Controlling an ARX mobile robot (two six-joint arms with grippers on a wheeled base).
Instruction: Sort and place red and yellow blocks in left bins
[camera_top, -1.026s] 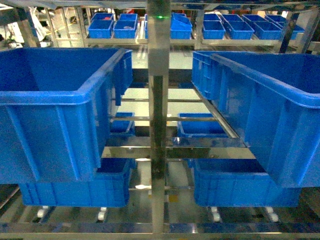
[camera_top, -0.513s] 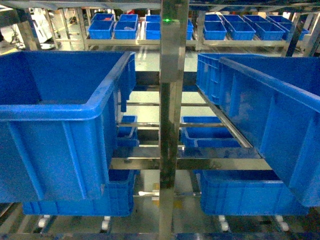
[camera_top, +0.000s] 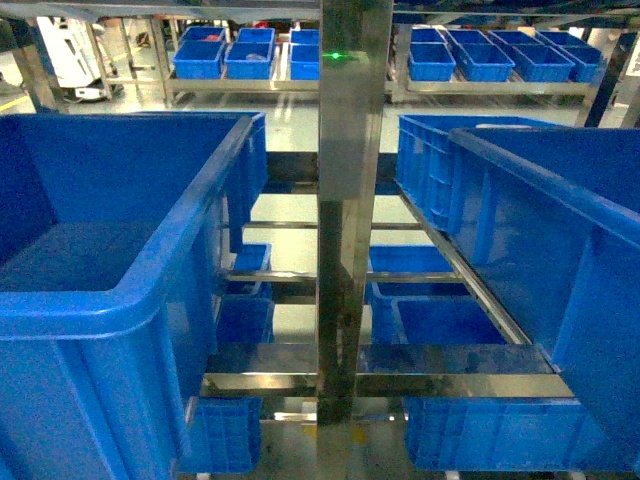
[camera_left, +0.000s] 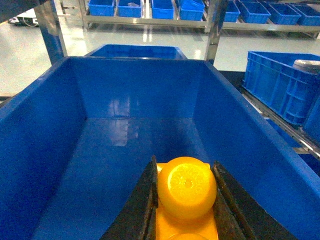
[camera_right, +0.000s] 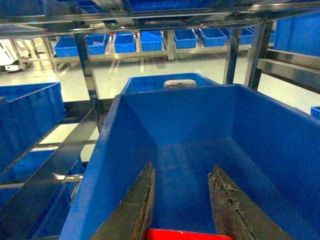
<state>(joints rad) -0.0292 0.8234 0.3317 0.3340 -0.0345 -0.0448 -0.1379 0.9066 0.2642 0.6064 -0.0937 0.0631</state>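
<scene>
A tall shiny metal post (camera_top: 345, 200) stands in the middle, with a tiny green light (camera_top: 339, 56) glowing near its top. Shiny metal shelf rails (camera_top: 380, 380) run across behind it. Far at the back, a row of small shallow blue plastic trays (camera_top: 225, 58) sits on a metal rack (camera_top: 290, 87). The pale glossy floor (camera_top: 290, 125) shines.

Left gripper (camera_left: 186, 200) over deep blue bin (camera_left: 45, 145), dark fingers (camera_left: 142, 210) closed against both sides of yellow brick (camera_left: 186, 187). Round stud faces camera. Bin floor bare, glossy, reflecting light. Second bin (camera_left: 135, 51) just behind far wall. Ribbed crate (camera_left: 277, 82) at right on metal rack rail (camera_left: 285, 125). Shelf (camera_left: 150, 21) of small blue trays (camera_left: 102, 7) well beyond, across pale floor (camera_left: 25, 55).
</scene>
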